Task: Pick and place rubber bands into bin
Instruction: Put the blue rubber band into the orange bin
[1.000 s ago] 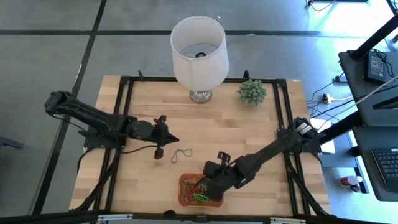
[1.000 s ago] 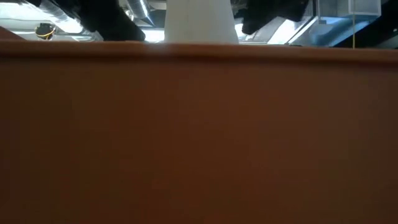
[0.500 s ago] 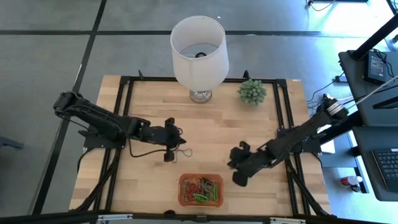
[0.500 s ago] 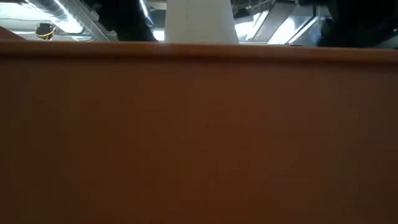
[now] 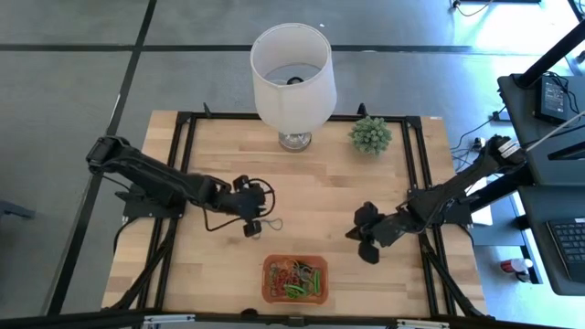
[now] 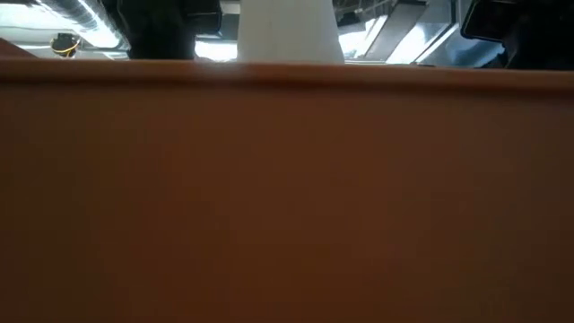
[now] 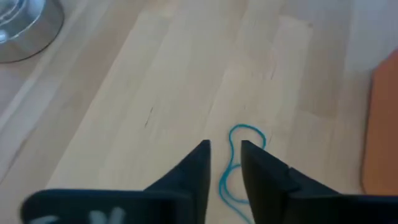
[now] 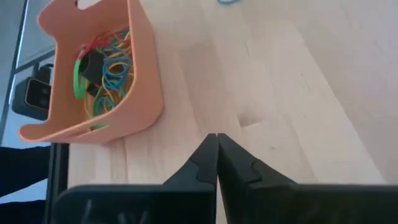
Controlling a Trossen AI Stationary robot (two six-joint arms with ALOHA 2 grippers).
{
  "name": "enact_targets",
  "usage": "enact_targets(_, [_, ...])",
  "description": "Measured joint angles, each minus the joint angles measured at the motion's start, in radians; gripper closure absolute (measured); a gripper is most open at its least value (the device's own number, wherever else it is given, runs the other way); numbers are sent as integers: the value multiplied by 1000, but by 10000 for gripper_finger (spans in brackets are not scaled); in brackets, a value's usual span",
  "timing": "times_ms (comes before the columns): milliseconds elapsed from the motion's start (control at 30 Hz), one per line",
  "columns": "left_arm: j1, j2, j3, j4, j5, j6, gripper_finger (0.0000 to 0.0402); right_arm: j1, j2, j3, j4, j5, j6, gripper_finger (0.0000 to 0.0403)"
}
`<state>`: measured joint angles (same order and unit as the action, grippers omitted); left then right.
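left gripper (image 7: 225,158) is over the middle of the light wood-plank desk (image 5: 311,174), fingers a little apart, still well above a thin blue rubber band loop (image 7: 239,149) lying flat on the wood. band isn't pinched, just lies well below the fingertips. in high view the same loop (image 5: 271,223) shows just beside the left gripper (image 5: 260,217), on the side toward the desk's right edge.

right gripper (image 8: 216,155) fingers pressed together, holding nothing, over bare wood toward the right edge, near the front; high view has it at (image 5: 364,239), apart from the bin.

small shallow orange plastic bin w/ rounded corners (image 5: 271,279) sits at the front edge, roughly mid-width. inside: tangled pile of thin rubber bands (image 8: 107,71), red, green, blue, yellow.

white lampshade on a metal base (image 5: 292,68) at back edge, small green spiky plant (image 5: 370,134) beside it toward the back right corner.

low view: blocked by an orange wall (image 6: 287,197), can't tell much.
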<state>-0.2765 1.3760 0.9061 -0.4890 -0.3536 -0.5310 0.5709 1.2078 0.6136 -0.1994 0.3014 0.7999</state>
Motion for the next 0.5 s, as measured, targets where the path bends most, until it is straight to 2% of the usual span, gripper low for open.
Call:
enact_targets(233, [-37, 125, -1, -5, -67, -52, 270, 0, -1, 0, 1, 0, -96, 392])
enact_targets(367, [-65, 199, -1, 23, -31, -48, 265, 0, 0, 0, -3, 0, -99, 392])
enact_targets(500, [-90, 259, -1, 67, -46, 1, 271, 0, 0, 0, 0, 0, -80, 392])
